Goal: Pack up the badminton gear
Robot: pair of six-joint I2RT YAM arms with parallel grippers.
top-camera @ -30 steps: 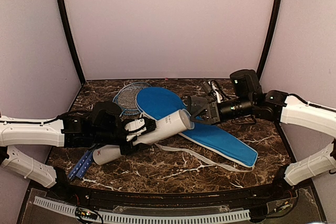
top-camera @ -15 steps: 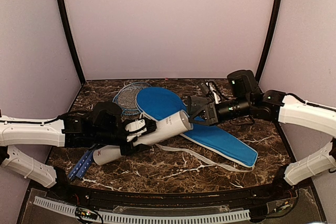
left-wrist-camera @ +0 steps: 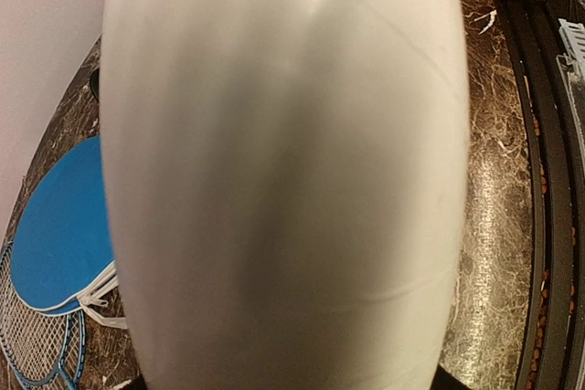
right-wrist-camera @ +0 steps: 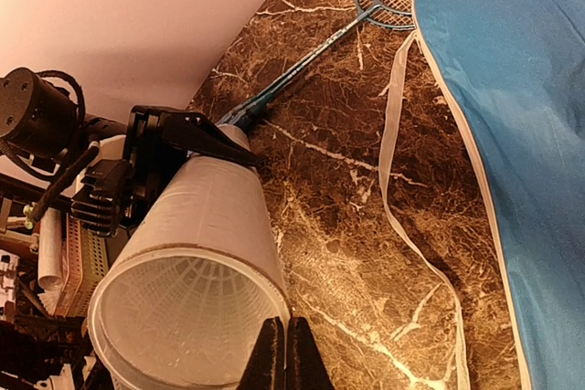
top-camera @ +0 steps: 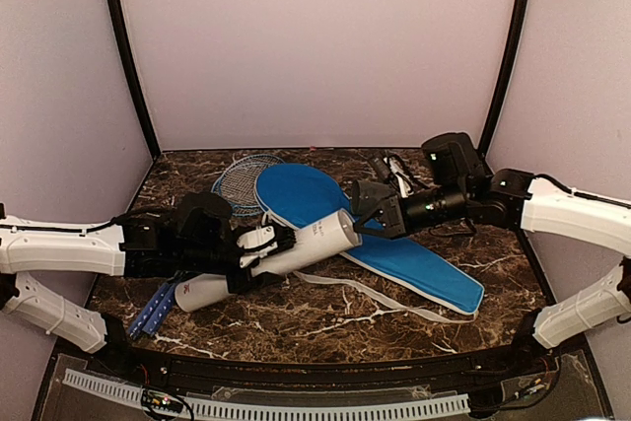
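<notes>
L claw (top-camera: 264,255) clamped round the white tube (top-camera: 320,236) approx mid-length. Tube is held tilted off the counter (top-camera: 325,327), open end raised and pointing at R claw, other end low, back by L arm's wrist. In L wrist view the tube fills nearly everything.

R claw (top-camera: 361,214) has its fingertips pressed together; can't tell if the tube's thin rim is btwn them. It sits right at the rim of the tube's open mouth; can't tell if touching. R wrist view shows white ribbed stuff inside the mouth, can't tell what.

The blue bag (top-camera: 414,253) lies flat on the counter under R claw, wide end behind the tube, narrow end off toward R arm's base. Its white strap (top-camera: 380,311) lies loose on the counter below R claw.

The rackets (top-camera: 243,180) have their heads behind L claw, against the bag's wide end; blue handles (top-camera: 150,315) stick out below L arm's wrist.
</notes>
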